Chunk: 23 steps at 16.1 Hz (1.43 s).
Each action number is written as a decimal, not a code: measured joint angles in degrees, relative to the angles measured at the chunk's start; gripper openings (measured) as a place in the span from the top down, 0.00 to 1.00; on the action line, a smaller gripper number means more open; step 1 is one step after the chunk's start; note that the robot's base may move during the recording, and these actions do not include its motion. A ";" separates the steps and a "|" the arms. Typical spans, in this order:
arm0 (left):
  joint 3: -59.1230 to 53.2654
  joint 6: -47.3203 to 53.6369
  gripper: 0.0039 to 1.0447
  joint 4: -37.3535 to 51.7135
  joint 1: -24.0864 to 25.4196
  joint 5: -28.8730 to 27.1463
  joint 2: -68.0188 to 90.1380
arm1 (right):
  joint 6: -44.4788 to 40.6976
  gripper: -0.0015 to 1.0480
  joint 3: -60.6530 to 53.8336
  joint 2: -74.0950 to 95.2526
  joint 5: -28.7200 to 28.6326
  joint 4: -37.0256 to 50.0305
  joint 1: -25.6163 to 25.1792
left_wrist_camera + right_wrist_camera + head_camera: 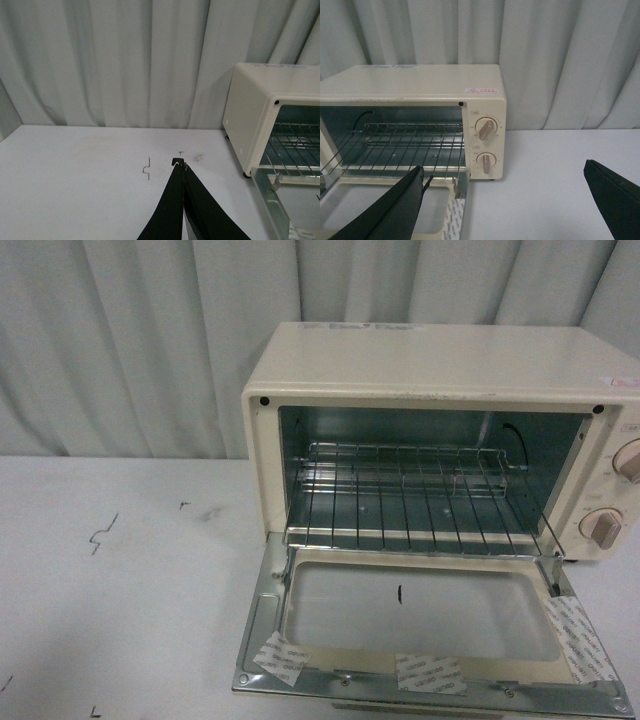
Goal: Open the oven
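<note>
Nearest you, the left gripper (182, 164) has its jaws pressed together over the white table (130, 580); the right gripper (505, 182) is spread wide, holding nothing. Beyond them the toaster oven (430, 365) stands with its door (420, 625) folded down flat and its wire rack (410, 500) exposed

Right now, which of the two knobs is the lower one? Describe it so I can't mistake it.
Find the cream oven on the white table, its door folded down flat. On the panel right of the cavity sit two round beige knobs, one above the other. The lower knob is nearer the table, under the upper knob.
</note>
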 joint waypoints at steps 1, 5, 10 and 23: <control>0.00 0.00 0.99 0.33 0.00 -0.02 -0.09 | 0.00 0.06 0.00 0.00 -0.02 0.00 0.00; 0.00 -0.02 0.60 0.24 0.00 -0.04 -0.09 | 0.00 0.06 0.00 -0.02 -0.02 0.02 0.00; 0.00 0.02 0.04 0.24 0.00 -0.04 -0.09 | 0.00 0.06 0.00 -0.02 -0.02 0.02 0.00; 0.00 0.00 0.06 0.24 0.00 -0.02 -0.09 | 0.00 0.06 0.00 -0.02 0.00 0.00 0.00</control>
